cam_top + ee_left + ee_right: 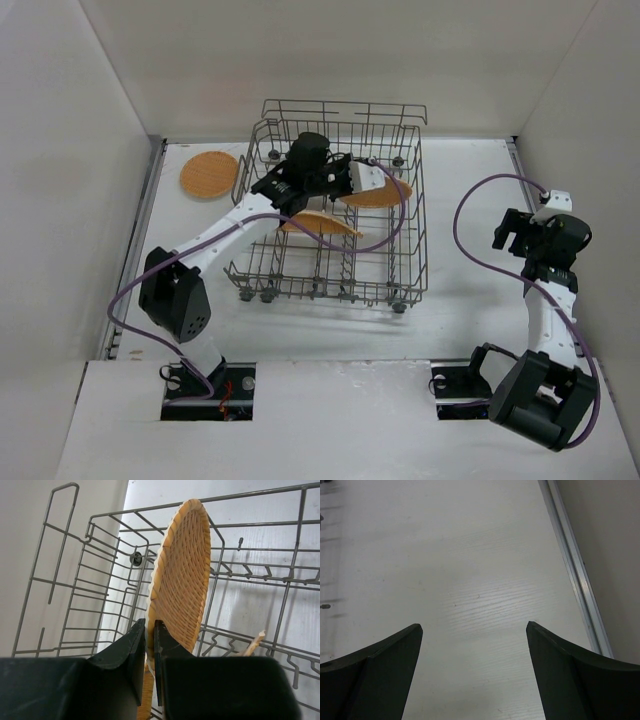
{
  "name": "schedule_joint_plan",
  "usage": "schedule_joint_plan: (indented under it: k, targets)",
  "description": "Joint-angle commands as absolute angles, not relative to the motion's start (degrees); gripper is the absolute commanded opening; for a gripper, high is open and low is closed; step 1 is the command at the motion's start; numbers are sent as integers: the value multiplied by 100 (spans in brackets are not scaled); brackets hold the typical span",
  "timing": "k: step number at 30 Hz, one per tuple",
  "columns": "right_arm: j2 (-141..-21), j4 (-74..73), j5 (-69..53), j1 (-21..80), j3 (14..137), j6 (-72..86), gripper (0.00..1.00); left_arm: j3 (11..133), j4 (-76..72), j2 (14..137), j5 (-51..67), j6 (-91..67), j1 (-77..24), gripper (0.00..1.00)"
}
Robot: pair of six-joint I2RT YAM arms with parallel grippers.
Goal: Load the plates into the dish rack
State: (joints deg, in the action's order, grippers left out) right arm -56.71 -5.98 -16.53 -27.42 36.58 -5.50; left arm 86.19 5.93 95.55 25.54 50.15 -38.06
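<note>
My left fingers (131, 652) pinch a plate (182, 575) by its rim, upright to slot between the dish rack (418, 235) tines; right fingers (390, 665) hang spread over the counter (470, 555).

No readable text, labels, numbers anywhere.

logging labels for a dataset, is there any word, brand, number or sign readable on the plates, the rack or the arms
No readable text in any view.
held plate, plate in the rack, plate on the table: woven texture only, no print.
dish rack: bare wire, no label.
left gripper, right gripper: plain black, no marking.
left arm, right arm: too small to tell whether they carry any label.
</note>
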Motion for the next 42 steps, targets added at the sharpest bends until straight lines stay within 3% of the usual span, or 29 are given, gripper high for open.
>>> schedule_joint_plan:
  k: [1,25,42]
  targets:
    - [-5686,-378,-1644,-2808,3735,-457,90,8648,0,9571,2751,4878,-3722,5]
    - [-5836,-448,-1626,-2896,3832,-422,90,8104,-246,9721,3199,4685,-3608,4]
    - [-5783,-413,-1661,-2896,3806,-404,90,8481,34,9659,3173,4781,-3555,4]
